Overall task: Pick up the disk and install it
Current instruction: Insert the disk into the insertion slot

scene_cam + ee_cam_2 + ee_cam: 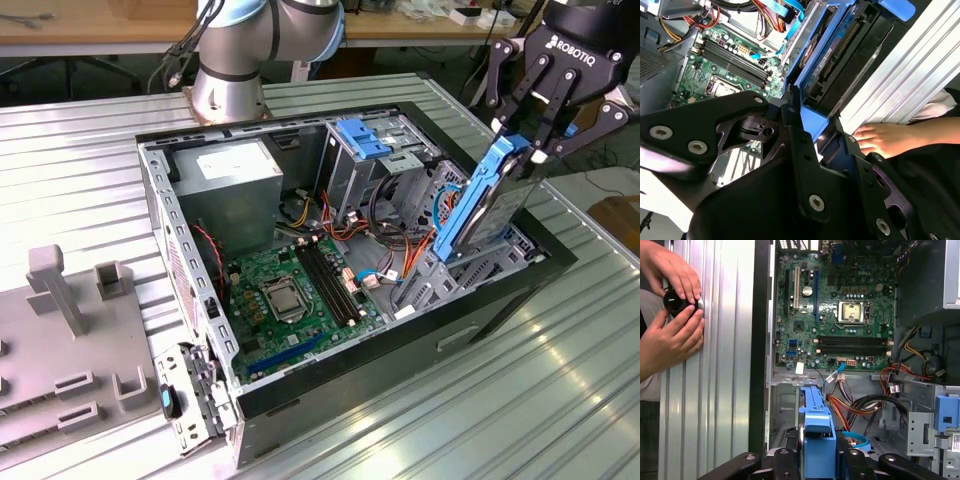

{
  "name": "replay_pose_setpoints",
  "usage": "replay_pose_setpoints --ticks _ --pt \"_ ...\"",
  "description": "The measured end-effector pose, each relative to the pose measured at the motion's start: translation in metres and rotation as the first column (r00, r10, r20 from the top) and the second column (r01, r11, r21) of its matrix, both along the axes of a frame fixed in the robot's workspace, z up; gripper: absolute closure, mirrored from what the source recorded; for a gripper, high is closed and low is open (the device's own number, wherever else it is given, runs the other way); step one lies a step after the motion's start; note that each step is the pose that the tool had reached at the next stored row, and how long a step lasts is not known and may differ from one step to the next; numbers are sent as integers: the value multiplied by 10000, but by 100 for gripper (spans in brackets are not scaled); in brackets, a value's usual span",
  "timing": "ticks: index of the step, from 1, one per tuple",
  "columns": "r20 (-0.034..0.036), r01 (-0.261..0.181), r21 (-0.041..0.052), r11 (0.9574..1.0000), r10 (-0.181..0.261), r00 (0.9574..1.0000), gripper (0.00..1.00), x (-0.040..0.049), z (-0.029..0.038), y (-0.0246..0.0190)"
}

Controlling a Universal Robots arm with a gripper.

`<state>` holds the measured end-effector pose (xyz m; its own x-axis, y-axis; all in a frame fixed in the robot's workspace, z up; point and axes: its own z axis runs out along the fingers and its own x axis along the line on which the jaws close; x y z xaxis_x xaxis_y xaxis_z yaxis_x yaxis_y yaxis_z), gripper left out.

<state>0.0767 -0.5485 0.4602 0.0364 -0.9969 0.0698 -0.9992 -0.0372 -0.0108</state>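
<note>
The disk (488,205), with bright blue side rails, stands steeply tilted over the side of the open computer case (178,235) on the exterior view's right. Its lower end reaches down among the grey drive bay brackets (440,270). My gripper (522,150) is shut on the disk's upper end. In the second wrist view the disk (832,60) runs away from the black fingers (795,125) toward the case interior. The first wrist view has the blue rail (817,415) of the disk clamped in my gripper (819,452).
Inside the case lie a green motherboard (290,290), a grey power supply (235,175), a metal cage with a blue latch (362,140) and loose cables (385,235). A person's hands (675,325) rest on the ribbed table beside the case. A grey fixture plate (60,340) sits at the exterior view's left.
</note>
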Motion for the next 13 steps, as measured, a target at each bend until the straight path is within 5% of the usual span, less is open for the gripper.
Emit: replay_pose_setpoints --ticks 13 --pt "0 -100 -2 10000 100 10000 63 -8 -70 1"
